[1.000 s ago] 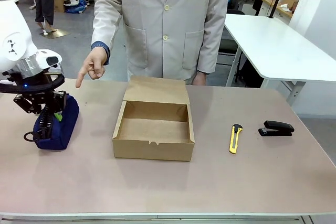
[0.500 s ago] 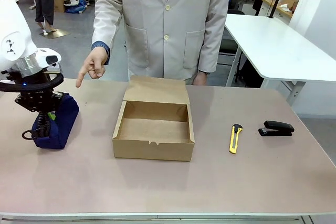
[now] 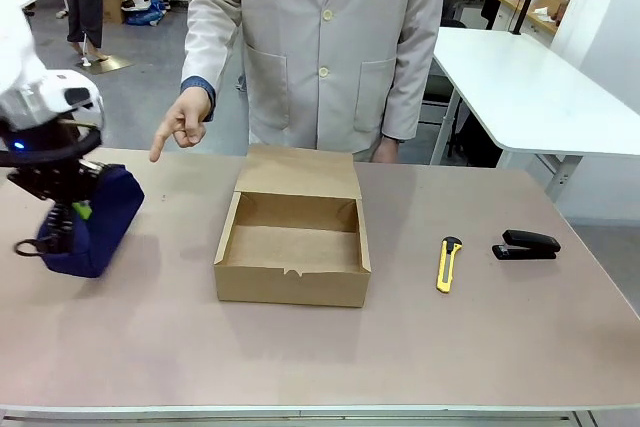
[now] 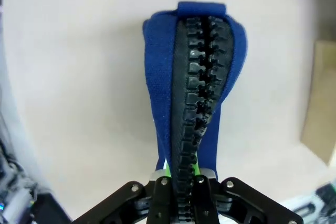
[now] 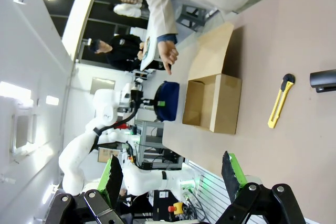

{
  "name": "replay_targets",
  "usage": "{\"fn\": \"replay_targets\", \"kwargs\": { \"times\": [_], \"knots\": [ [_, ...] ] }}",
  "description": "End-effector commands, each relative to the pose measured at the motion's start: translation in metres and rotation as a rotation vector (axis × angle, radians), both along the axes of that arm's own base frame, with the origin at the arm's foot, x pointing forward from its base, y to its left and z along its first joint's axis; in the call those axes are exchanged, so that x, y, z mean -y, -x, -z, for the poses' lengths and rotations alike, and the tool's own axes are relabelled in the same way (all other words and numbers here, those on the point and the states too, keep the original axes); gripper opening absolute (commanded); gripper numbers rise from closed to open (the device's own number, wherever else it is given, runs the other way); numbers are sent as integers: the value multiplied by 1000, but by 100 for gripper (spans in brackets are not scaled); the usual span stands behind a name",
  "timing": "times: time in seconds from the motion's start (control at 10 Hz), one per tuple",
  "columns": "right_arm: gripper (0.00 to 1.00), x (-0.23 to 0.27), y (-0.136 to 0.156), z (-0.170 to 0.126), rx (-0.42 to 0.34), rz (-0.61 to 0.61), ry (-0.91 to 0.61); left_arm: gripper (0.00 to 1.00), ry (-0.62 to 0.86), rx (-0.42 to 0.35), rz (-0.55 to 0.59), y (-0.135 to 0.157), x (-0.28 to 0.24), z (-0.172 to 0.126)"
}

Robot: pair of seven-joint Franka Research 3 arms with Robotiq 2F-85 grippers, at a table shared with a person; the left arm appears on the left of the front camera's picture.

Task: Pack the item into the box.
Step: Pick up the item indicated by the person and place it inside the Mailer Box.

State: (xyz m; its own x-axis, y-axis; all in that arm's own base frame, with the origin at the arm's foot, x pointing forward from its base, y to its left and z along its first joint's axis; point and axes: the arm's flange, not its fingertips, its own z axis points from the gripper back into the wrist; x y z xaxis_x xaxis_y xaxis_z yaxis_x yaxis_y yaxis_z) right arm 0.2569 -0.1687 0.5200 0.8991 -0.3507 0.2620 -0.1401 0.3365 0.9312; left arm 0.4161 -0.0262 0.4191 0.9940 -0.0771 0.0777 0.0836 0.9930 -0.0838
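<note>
The left gripper (image 3: 72,209) is half hidden by the pouch (image 3: 105,212) clamped in it; the right gripper (image 5: 173,174) is spread. The open box (image 3: 290,282) is borne by a tan table (image 3: 300,357).

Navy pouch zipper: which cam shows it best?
Left wrist view. The zipper runs up the frame's middle, teeth sharp, its near end pinched in the left gripper. Front view shows the navy pouch side-on, zipper visible but small. Right wrist view shows it small and far.
</note>
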Motion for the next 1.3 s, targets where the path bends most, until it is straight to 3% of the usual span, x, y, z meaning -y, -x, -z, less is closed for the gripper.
{"fn": "replay_targets", "kwargs": {
  "times": [0.0,0.1,0.2,0.3,0.4,0.5,0.6,0.7,0.8,0.9,1.2],
  "knots": [
    [100,0,-3,-2,32,-2,-6,0,-44,39,213,57,-32,-53],
    [100,0,-3,-2,32,-2,-6,0,-67,50,337,79,-43,-70],
    [100,0,-3,-2,32,-2,-6,0,32,96,558,100,-48,-86],
    [100,0,-3,-2,32,-2,-6,0,167,116,931,118,-47,-97],
    [100,0,-3,-2,32,-2,-6,0,314,129,1193,126,-44,-102],
    [100,0,-3,-2,32,-2,-6,0,468,146,1374,126,-35,-105],
    [100,0,-3,-2,32,-2,-6,0,586,104,1418,124,-23,-106],
    [100,0,-3,-2,32,-2,-6,0,649,121,1386,120,-5,-104],
    [100,0,-3,-2,32,-2,-6,0,475,95,894,110,16,-100],
    [100,0,-3,-2,32,-2,-6,0,311,235,1107,134,-9,-109],
    [100,0,-3,-2,32,-2,-6,0,311,235,1107,134,-9,-109]
  ]
}}
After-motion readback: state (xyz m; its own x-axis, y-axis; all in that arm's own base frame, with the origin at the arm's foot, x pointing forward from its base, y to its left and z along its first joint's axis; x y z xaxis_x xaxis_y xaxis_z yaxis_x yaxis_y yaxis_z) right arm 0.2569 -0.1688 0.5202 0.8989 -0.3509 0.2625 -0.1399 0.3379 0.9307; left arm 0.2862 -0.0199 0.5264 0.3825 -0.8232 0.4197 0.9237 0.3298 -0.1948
